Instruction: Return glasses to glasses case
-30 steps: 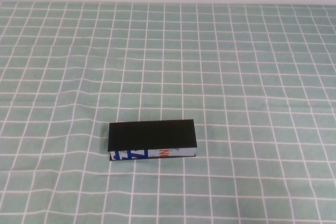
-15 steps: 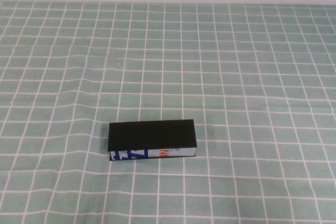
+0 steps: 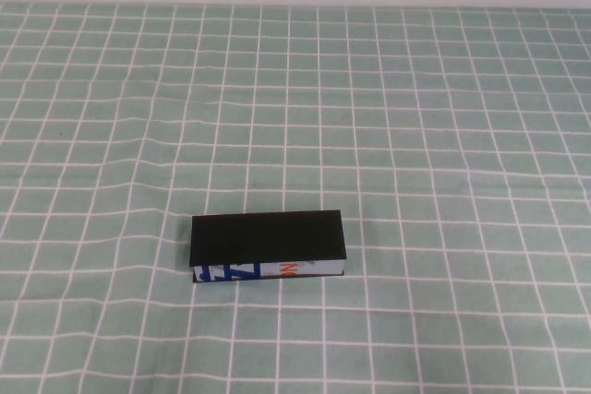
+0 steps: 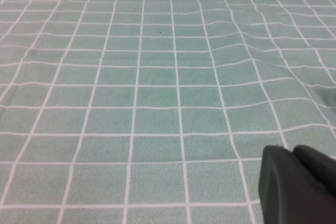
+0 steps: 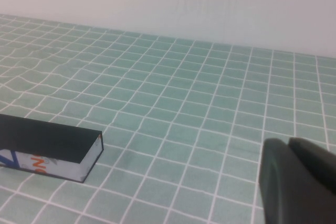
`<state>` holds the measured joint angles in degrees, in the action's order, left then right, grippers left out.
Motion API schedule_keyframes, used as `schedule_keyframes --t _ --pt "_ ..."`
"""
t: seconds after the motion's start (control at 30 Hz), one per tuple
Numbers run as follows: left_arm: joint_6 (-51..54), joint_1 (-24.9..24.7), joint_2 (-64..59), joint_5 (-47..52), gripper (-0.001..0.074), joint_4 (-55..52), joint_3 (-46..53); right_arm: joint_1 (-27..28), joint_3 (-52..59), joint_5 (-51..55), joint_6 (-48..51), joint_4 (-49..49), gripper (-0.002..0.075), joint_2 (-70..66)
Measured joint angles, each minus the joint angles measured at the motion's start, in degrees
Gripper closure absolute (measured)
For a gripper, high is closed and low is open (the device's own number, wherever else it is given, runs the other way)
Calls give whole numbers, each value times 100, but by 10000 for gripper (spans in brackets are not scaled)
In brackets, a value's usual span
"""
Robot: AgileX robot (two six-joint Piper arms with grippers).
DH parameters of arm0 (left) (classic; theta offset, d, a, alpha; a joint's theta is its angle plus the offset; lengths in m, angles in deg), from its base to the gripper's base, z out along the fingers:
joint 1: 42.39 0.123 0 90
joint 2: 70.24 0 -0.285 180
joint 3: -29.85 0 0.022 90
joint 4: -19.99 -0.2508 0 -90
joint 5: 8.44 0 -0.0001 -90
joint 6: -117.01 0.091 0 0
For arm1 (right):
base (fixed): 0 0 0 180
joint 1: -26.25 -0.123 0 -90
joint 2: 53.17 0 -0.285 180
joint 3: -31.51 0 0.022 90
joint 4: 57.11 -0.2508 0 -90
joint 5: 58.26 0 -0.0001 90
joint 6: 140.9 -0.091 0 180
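A green-and-white checked cloth covers the table; the glasses case lies lid shut near its front edge, printed white side toward the robot; the left hand and right hand hang over bare cloth, their spread not discernible.

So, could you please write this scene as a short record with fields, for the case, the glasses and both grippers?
case: black rectangular glasses case, lid shut flat, white printed long side facing the robot
case place: on the green checked tablecloth, a little left of centre
glasses: not visible in any view
left gripper: out of the high view; dark tip seen over bare cloth in its wrist view
right gripper: out of the high view; apart from the case, to its right
contact: neither gripper touches the case
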<state>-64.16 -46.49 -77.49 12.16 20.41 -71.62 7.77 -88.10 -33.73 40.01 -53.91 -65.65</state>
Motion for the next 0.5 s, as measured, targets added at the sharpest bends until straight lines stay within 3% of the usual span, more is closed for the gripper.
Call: schedule_keyframes --t 0.5 --pt "0 0 0 2 741 0 0 194 25 83 0 43 739 393"
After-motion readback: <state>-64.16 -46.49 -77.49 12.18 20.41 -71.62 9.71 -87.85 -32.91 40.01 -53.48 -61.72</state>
